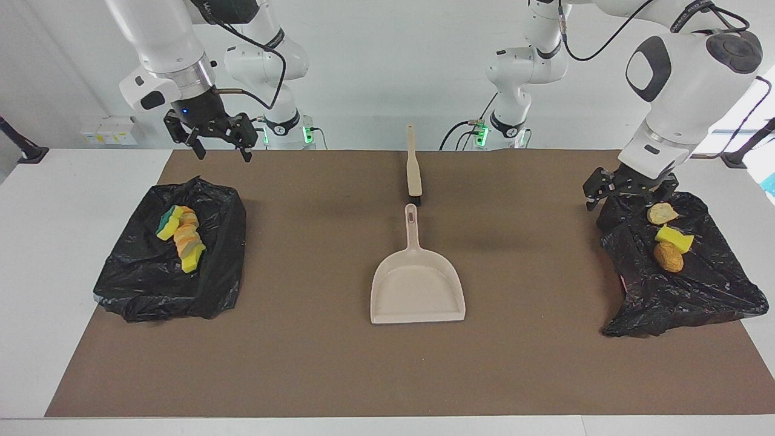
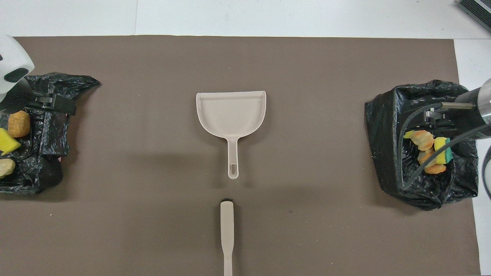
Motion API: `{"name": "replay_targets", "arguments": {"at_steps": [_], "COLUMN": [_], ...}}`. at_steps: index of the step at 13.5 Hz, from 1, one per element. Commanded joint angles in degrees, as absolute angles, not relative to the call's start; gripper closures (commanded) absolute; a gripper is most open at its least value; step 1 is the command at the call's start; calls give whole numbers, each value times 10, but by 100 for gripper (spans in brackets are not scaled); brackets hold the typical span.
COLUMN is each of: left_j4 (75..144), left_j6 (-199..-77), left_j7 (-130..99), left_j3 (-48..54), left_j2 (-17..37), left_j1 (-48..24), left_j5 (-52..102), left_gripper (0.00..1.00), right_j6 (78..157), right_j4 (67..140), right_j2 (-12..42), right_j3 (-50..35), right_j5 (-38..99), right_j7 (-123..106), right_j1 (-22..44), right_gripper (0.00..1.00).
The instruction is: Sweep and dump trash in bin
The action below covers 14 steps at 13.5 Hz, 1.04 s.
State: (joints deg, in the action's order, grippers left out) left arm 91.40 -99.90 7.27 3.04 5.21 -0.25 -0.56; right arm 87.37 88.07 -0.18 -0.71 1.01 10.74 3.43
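Several yellow, orange and green sponge chunks of trash [image 1: 180, 235] [image 2: 429, 155] lie in the black-bagged bin [image 1: 139, 272] [image 2: 385, 130] at the right arm's end. Three more chunks, beige [image 1: 662, 213], yellow [image 1: 674, 238] and brown [image 1: 668, 257], rest on a crumpled black bag [image 1: 696, 290] [image 2: 42, 134] at the left arm's end. My left gripper [image 1: 629, 197] [image 2: 57, 106] hangs open over that bag's edge, holding nothing. My right gripper [image 1: 221, 154] [image 2: 432, 117] waits open and empty, raised over the bin.
A beige dustpan [image 1: 418, 287] [image 2: 230, 113] lies mid-mat, handle toward the robots. A beige brush [image 1: 413, 166] [image 2: 226, 230] lies in line with it, nearer the robots. A brown mat [image 1: 315, 363] covers the white table.
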Motion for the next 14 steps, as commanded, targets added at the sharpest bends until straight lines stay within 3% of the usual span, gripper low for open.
{"name": "replay_targets", "arguments": {"at_steps": [1,8,11,14], "left_j4": [927,894,963,958], "left_j6": [-977,-858,-881,-888], "left_j7": [76,84,84,85], "left_j3": [33,33,34,34], "left_j2": [24,-15,-60,-56], "left_j1": [-4,1,2,2], "left_j5": [3,-2,-2,-2], "left_gripper": [0,0,0,0], "right_j6": [864,864,863,864], "right_j4": [888,888,888,888], "right_j2": [-11,-11,-11,-11], "right_j3": [-7,-7,-7,-7], "right_j5": [19,19,19,19], "right_j7": [94,94,94,94], "right_j1": [31,31,30,30], "right_gripper": [0,0,0,0]}}
